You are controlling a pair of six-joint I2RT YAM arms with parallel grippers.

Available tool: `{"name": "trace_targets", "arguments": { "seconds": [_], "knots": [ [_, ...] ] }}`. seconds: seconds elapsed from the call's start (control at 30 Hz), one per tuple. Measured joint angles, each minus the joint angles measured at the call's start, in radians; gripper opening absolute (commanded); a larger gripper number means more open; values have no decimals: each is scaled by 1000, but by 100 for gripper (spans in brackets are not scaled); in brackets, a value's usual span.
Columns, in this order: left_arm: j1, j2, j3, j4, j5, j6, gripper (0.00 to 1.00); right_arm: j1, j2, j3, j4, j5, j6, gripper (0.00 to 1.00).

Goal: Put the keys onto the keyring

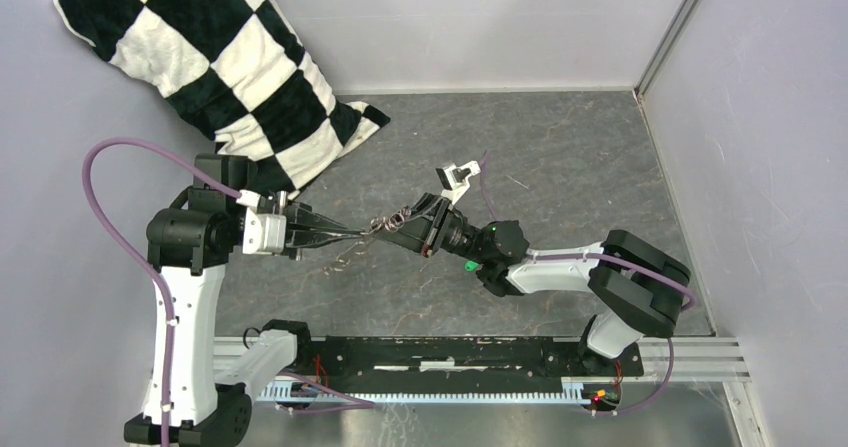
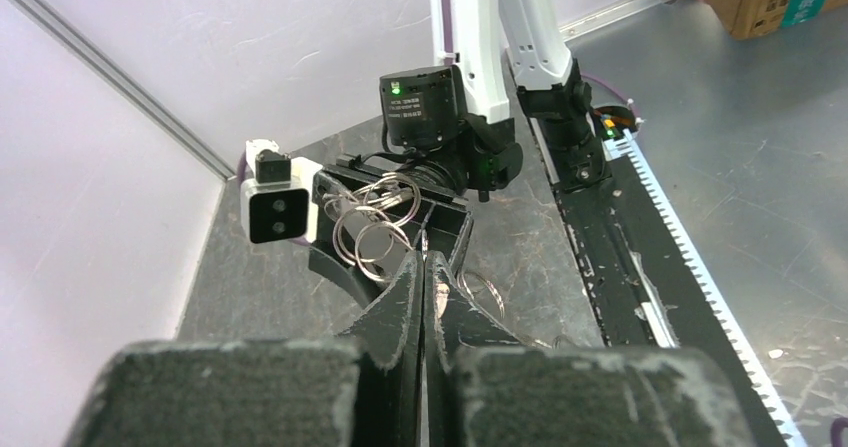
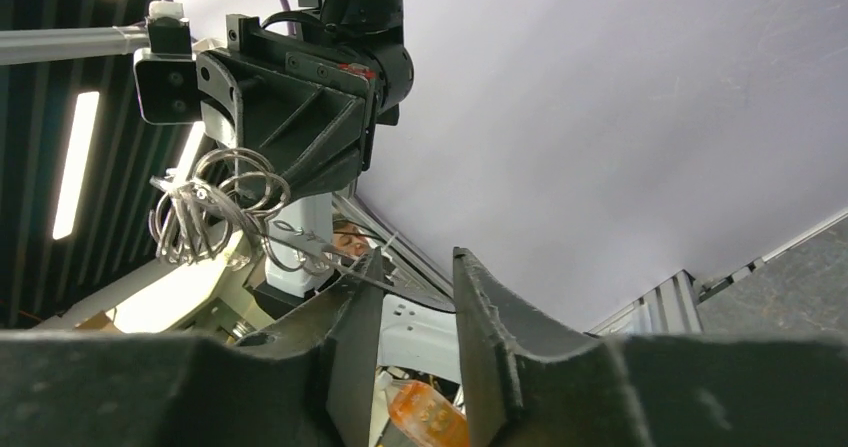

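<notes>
Black-and-white checkered plush pillow (image 1: 215, 77). Dark grey counter (image 1: 570, 157), marbled with paler veins. Silvery thin-wire metal keyring (image 3: 200, 207). White-and-black left robot arm (image 1: 185, 317) with a purple looping cable (image 1: 100, 202). Small green light (image 1: 470, 264) on the right arm.

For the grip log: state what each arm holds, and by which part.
The left gripper, jaws shut, pinches the keyring by the rim of a loop. The right gripper holds nothing: its jaws stand apart, the keyring's wire between them.
</notes>
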Motion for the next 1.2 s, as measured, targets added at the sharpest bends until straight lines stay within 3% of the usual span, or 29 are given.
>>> {"name": "trace_targets", "arguments": {
  "seconds": [0.07,0.17,0.5,0.67,0.9,1.03,1.07,1.13,1.2],
  "knots": [
    [4,-2,-1,-2,2,20,2,2,0,0,-1,3,10,14],
    [9,-8,-4,-1,0,42,2,2,-9,-18,0,2,24,1],
    [10,-43,-71,29,-52,56,2,-31,-225,-198,2,-5,31,1],
    [8,-97,-121,136,-51,5,2,-88,-297,-229,-1,-23,18,0],
    [8,-235,-250,376,-61,-162,2,-116,-385,-133,-8,-82,-51,0],
    [8,-248,-293,450,-80,-201,2,-116,-428,-39,-111,-132,-108,0],
    [8,-248,-295,460,-84,-211,8,-117,-438,-26,-149,-145,-124,0],
    [8,-247,-296,477,-96,-218,34,-123,-449,8,-246,-178,-146,0],
    [8,-251,-296,490,-105,-231,45,-138,-449,77,-409,-225,-165,0]
  ]
}}
